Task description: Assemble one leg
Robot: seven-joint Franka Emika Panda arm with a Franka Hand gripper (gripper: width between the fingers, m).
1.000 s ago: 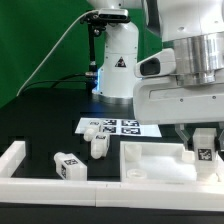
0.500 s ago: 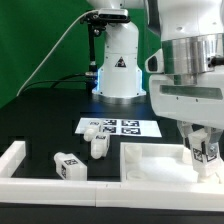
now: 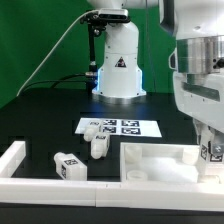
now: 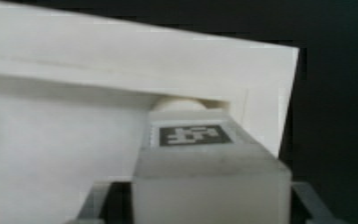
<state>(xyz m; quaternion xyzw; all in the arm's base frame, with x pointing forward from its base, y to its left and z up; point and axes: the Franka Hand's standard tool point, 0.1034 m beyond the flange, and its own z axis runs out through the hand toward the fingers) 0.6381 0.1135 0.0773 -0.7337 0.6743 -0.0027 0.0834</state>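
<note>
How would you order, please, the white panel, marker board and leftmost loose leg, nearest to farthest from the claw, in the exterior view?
1. White panel: beneath the claw.
2. Marker board: behind, exterior view's left.
3. Leftmost loose leg: far left.

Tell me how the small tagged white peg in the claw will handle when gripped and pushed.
The small white block-shaped plastic leg looks rigid: it shows straight edges in the claw, so probably no flex. Its smooth flat faces may slip somewhat under side load. Being small, it is likely light; its square shape should not roll.
</note>
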